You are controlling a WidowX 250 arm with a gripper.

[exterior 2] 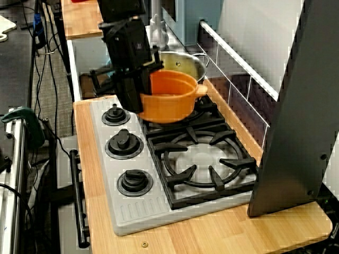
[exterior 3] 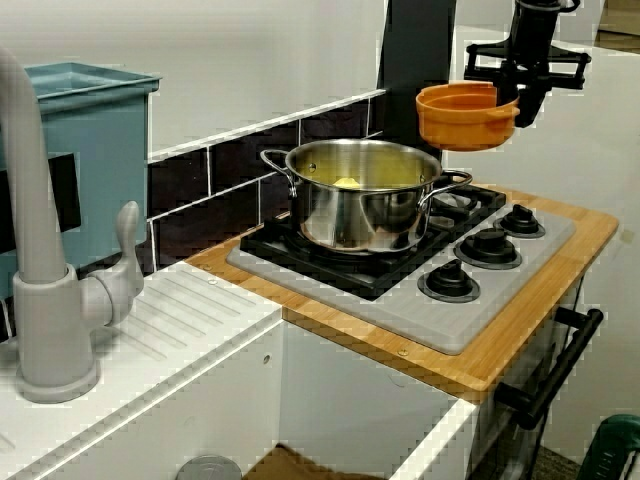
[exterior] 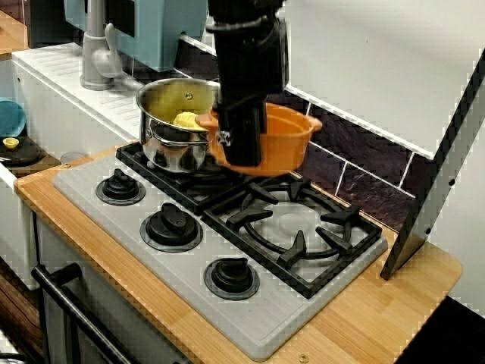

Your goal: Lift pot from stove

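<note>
**Holding the orange pot clear of the stove**

Hanging in the air above the grates, the small orange pot (exterior: pixel 276 140) is gripped at its near rim by the black hand (exterior: pixel 241 144), whose fingers are clenched on the pot's wall; in the side view the pot (exterior 3: pixel 466 113) sits well above the cooktop with open space beneath it, roughly level, one ear handle pointing away from the hand; in the view from the counter's end the pot (exterior 2: pixel 168 98) hovers over the rear burner grate, just in front of the steel pot.

The stove (exterior: pixel 189 265) is a grey cooktop set in a light wood counter (exterior: pixel 364 326); its three round black knobs (exterior: pixel 172 226) run in a row along the front edge; the front burner grate (exterior: pixel 292 227) is bare.

The larger shiny steel pot (exterior 3: pixel 365 195) stands on the rear grate, beside the lifted orange one; something yellow (exterior: pixel 186 120) lies inside it.

Past the stove, a grey faucet (exterior 3: pixel 45 270) rises from a white ribbed surface; a pale blue box (exterior 3: pixel 85 150) stands against the tiled wall.
</note>
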